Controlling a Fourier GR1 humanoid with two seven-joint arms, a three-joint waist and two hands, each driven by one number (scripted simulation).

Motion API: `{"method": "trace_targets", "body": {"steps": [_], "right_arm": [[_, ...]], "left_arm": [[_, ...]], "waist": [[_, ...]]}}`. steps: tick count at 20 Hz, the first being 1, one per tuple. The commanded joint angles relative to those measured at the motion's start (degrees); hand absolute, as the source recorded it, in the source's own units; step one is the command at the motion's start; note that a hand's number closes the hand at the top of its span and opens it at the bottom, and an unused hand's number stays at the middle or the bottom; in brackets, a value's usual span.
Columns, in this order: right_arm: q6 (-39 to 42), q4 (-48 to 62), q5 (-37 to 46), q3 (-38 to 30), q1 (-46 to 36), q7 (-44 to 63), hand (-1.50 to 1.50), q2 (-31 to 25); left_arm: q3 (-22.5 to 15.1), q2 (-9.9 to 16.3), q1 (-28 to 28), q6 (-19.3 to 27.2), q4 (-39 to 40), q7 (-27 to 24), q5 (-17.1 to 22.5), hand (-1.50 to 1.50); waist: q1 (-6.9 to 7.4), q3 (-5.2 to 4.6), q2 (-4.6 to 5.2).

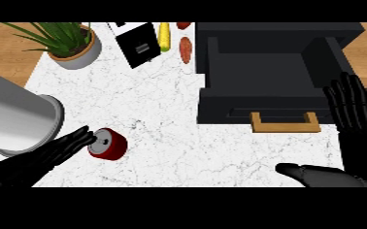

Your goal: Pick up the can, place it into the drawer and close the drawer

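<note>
- Two hands of mine show on the white marbled surface [165, 121]: my left hand [43, 157] low at the left, my right hand [349, 106] at the right edge.
- My left hand lies with fingers stretched out straight, unclenched, the fingertips [82, 135] touching the top end of the can [108, 144]; nothing is curled round it.
- That can is red with a silver top, and it stands upright on the surface, near the lower left, well apart from the drawer [269, 77].
- My right hand rests with relaxed fingers pointing up, holding nothing, just beside the drawer's right side; my thumb [305, 172] sticks out to the left below it.
- The black drawer stands pulled out at the upper right, its inside bare and dark, with a wooden handle [285, 122] on its front face.
- Left of my left hand stands a big grey metal pot [25, 119], partly cut off by the edge.
- At the top I see a potted plant [68, 41], a black box [140, 43], a yellow vegetable [165, 36] and a reddish one [186, 49] between the box and the drawer.
</note>
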Motion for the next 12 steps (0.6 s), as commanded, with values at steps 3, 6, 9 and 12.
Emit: {"method": "trace_targets", "body": {"steps": [3,6,9,12], "right_arm": [[1.8,0.2,-1.8,-2.3,5.1,-2.8,-1.5,-0.1],[2.9,-2.2,-2.1,-1.7,6.3,-1.3,-1.5,-0.1],[3.4,-5.3,-1.7,-0.6,10.6,-3.2,-1.5,1.1],[5.0,-0.4,-4.2,-5.4,6.6,-4.3,-1.5,-1.0]], "left_arm": [[9.5,7.8,4.2,-8.5,1.9,1.5,12.7,-1.5],[6.4,4.6,2.6,-5.6,1.2,6.4,12.8,-1.5],[10.7,6.1,5.5,-5.9,0.0,7.6,14.9,-1.5],[9.1,2.4,-0.8,-5.4,5.6,8.8,12.7,-1.5]], "waist": [[0.02,0.02,-0.06],[-0.14,0.02,-0.05],[-0.05,0.02,-0.12],[-0.19,0.02,-0.02]]}}
